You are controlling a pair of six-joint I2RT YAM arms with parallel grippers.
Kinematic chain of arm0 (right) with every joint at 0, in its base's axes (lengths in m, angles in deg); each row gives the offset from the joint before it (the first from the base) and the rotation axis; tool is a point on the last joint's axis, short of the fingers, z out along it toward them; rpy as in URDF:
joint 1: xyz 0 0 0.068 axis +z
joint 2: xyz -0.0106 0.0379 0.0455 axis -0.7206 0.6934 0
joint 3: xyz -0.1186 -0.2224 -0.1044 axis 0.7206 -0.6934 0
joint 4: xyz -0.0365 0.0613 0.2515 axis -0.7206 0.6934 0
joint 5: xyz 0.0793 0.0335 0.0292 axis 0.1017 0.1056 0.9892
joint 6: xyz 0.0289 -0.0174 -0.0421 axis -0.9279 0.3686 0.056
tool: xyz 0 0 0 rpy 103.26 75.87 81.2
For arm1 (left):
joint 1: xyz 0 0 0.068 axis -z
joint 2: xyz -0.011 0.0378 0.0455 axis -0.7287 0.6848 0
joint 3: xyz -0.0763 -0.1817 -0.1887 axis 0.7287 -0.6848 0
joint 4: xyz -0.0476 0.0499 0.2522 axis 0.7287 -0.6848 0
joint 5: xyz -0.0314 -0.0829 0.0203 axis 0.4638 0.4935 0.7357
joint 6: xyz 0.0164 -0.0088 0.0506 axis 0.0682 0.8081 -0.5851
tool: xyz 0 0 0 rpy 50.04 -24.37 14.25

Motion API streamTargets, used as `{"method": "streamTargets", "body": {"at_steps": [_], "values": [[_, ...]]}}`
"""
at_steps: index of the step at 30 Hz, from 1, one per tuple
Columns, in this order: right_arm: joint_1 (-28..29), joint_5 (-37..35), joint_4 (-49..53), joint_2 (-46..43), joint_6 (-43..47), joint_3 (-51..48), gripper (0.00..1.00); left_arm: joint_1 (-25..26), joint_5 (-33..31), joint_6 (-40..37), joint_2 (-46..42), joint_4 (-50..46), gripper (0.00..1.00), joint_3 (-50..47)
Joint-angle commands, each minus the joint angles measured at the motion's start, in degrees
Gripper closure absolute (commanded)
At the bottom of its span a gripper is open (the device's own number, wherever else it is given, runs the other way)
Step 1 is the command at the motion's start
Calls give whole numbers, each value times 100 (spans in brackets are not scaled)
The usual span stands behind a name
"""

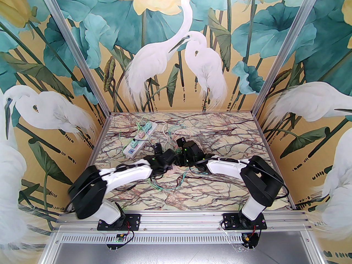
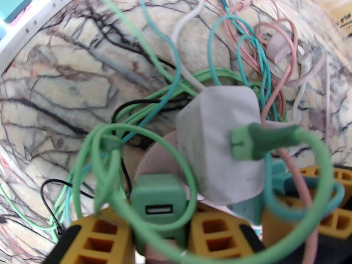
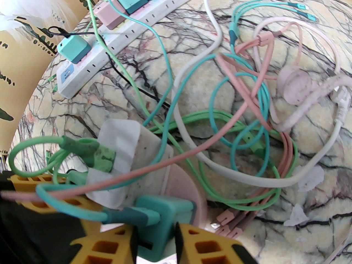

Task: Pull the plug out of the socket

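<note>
Where they reach in from the near edge, the left arm (image 1: 123, 175) and right arm (image 1: 231, 165) both stretch low and forward over the marble-patterned bench (image 1: 220, 136), converging until their wrists nearly touch at its middle. The left gripper (image 2: 158, 230) is clamped on a green plug (image 2: 156, 194) (a cube with a USB port facing the wrist camera). The right gripper (image 3: 156, 243) is clamped on a teal plug (image 3: 165, 216) with a teal lead leaving its side.

Both plugs sit at a pink socket (image 3: 187, 188) lying on the bench between the grippers; whether their pins are fully seated cannot be told. A white power strip (image 3: 156, 12) lies aslant toward the far left, well apart, carrying teal and pink adapters. A tangle of cables (image 3: 233, 136) in green, teal, pink and white sprawls to the right of the socket. A taped white adapter (image 2: 217, 147) sits just beside the held plugs. One green cable (image 2: 316, 153) loops round the green plug and over the left gripper's yellow fingers (image 2: 93, 241).
</note>
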State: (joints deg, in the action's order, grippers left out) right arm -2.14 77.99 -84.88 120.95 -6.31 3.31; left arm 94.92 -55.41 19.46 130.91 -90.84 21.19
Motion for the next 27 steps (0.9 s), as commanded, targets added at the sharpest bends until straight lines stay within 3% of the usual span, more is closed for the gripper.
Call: {"method": "streamTargets", "body": {"at_steps": [1, 11, 21, 27], "values": [[9, -273, 907, 428, -22, -193, 69, 51, 423, 23, -479, 550, 82, 37], [29, -262, 890, 463, -33, -178, 69, 109, 467, -51, -12, 545, 83, 197], [129, -246, 942, 639, -9, -63, 69, 815, -475, -442, 1072, -584, 86, 1464], [132, -288, 973, 647, -3, -48, 69, 764, -382, -370, 885, -417, 86, 1278]]}}
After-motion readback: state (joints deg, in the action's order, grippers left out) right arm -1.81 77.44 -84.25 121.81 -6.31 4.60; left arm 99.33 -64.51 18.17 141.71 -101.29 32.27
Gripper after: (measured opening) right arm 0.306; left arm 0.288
